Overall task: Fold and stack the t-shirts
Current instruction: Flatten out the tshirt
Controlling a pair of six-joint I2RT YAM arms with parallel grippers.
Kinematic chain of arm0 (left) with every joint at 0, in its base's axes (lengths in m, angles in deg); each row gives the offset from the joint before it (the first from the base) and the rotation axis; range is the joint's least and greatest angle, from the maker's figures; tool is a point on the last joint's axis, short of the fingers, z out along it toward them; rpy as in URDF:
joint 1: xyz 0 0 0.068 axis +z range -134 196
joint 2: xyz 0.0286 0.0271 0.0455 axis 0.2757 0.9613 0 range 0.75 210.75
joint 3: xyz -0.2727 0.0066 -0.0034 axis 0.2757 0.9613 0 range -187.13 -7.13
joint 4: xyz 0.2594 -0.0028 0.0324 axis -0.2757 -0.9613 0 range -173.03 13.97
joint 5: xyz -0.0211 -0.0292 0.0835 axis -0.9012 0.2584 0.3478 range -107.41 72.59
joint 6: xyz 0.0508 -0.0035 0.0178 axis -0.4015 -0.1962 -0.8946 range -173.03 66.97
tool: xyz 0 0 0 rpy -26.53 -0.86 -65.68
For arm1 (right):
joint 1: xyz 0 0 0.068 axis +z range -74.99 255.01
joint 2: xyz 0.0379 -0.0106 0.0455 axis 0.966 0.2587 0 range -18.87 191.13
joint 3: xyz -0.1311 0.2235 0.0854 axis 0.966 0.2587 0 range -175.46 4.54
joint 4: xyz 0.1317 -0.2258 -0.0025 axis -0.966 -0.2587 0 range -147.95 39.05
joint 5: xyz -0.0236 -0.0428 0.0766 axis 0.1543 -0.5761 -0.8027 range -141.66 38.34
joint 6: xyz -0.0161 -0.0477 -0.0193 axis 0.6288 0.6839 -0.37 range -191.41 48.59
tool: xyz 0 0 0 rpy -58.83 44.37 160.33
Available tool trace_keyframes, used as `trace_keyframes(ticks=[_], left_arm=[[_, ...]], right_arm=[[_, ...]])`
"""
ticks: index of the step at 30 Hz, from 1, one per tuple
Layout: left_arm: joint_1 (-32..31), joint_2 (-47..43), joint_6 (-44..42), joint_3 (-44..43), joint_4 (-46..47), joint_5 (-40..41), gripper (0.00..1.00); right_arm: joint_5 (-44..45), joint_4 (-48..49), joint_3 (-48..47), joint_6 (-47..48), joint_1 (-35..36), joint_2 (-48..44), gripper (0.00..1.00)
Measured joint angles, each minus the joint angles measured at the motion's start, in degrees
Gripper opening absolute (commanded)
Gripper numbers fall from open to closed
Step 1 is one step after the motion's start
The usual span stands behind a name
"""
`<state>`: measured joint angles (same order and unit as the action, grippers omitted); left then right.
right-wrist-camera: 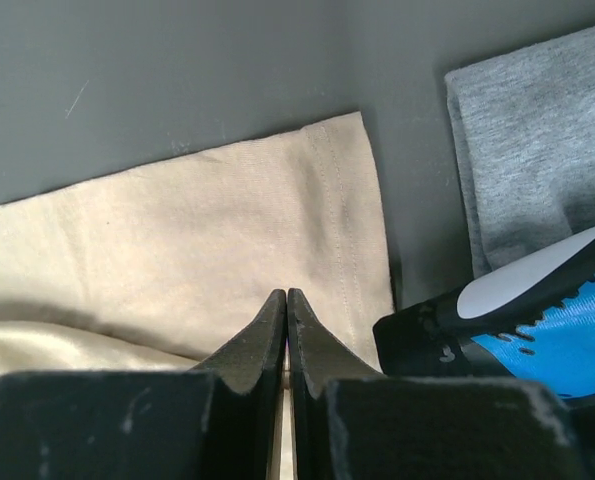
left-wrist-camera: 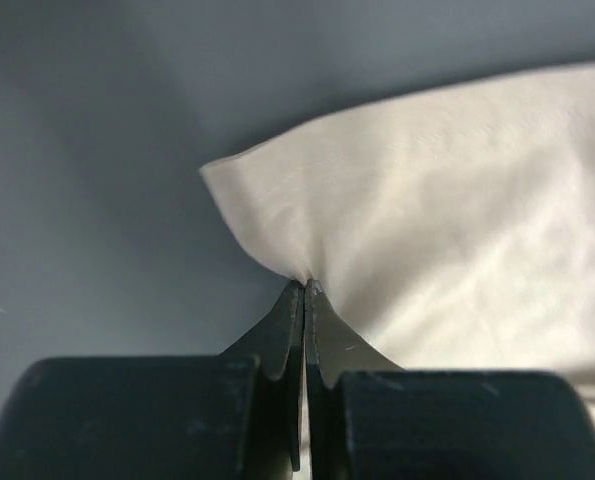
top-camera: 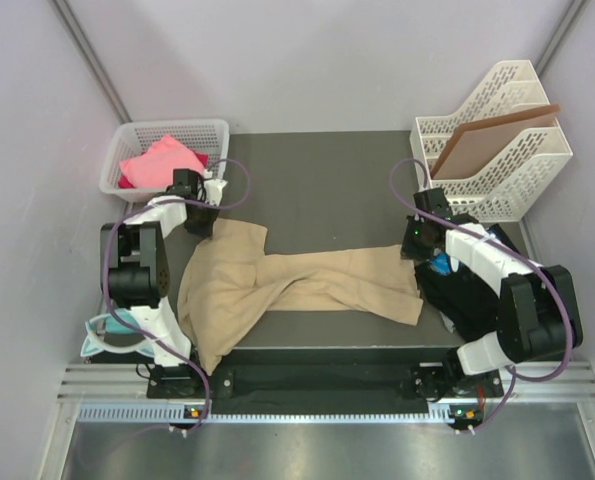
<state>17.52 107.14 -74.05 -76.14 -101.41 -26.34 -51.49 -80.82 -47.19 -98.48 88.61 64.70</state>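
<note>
the tan t-shirt (top-camera: 277, 280) lies spread in a rumpled band across the dark worktop (top-camera: 327, 190), reaching from the left arm's side to the right arm's side, with one part hanging over the near edge at the left.

the left pincer (left-wrist-camera: 304, 288) is pressed together on a small pinched fold of that shirt, close to a rounded corner of the cloth; the fabric gathers into the tips. the right pincer (right-wrist-camera: 285, 298) also has its fingers together, empty above the shirt's other end just inside a stitched hem, and a sliver of tan cloth shows from beneath between the fingers.

just beside that hem, on the right, lie black and blue clothes (top-camera: 447, 295) in a heap under the right arm. the right wrist view also shows a piece of grey cloth (right-wrist-camera: 537, 170) a little apart from the tan edge.

a pink t-shirt (top-camera: 162, 160) sits crumpled in a white basket (top-camera: 117, 180) at the far left corner. a white file rack (top-camera: 522, 170) at the far right holds a brown board (top-camera: 497, 140), tilted. a teal object (top-camera: 107, 330) rests by the left arm's base.
</note>
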Motion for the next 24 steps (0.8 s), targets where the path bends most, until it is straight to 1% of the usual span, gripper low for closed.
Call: trace_keyframes(ticks=[1, 3, 4, 6, 8, 14, 17, 18, 19, 20, 21, 23, 24], left_arm=[[0.0, -0.5, 0.0, 0.0, -1.5, -0.3, 0.00], [0.0, -1.8, 0.0, -0.1, -4.2, -0.8, 0.00], [0.0, -2.6, 0.0, -0.3, -5.2, -0.9, 0.00], [0.0, -4.2, 0.0, -0.9, -6.4, -1.2, 0.00], [0.1, -5.2, 0.0, -1.3, -6.6, -1.4, 0.00], [0.5, -5.7, -0.1, -1.3, -7.4, -1.3, 0.00], [0.9, -5.7, -0.2, -1.3, -7.8, -1.3, 0.00], [1.1, -5.7, -0.2, -1.3, -7.8, -1.3, 0.00], [1.2, -5.7, -0.2, -1.3, -7.8, -1.3, 0.00], [1.4, -5.7, -0.2, -1.3, -7.9, -1.3, 0.00], [1.5, -5.7, -0.2, -1.3, -7.9, -1.3, 0.00], [1.7, -5.7, -0.2, -1.3, -7.9, -1.3, 0.00], [1.7, -5.7, -0.2, -1.3, -8.0, -1.3, 0.00]], right_arm=[[0.0, 0.0, 0.0, 0.0, 0.0, -0.1, 0.32], [0.2, -0.1, 0.0, 0.5, 0.0, -0.3, 0.54], [0.5, -0.2, 0.0, 0.3, 0.0, -0.2, 0.58], [1.3, -0.6, -0.7, 0.8, 0.0, 0.7, 0.61], [2.2, -0.8, -2.4, 1.2, 0.0, 3.1, 0.61], [3.3, -0.1, -5.9, 1.6, 0.0, 10.2, 0.57], [3.4, 0.5, -6.2, 1.8, 0.0, 12.3, 0.51], [3.5, 0.6, -6.2, 2.0, 0.0, 13.0, 0.42], [3.9, 0.3, -6.5, 2.1, 0.0, 13.4, 0.35], [4.0, 0.7, -6.5, 2.3, 0.0, 13.5, 0.19], [4.2, 0.8, -6.5, 2.6, 0.0, 13.6, 0.12], [4.4, 0.8, -6.5, 2.6, 0.0, 13.8, 0.00], [4.3, 1.0, -6.6, 2.5, 0.0, 13.9, 0.00]])
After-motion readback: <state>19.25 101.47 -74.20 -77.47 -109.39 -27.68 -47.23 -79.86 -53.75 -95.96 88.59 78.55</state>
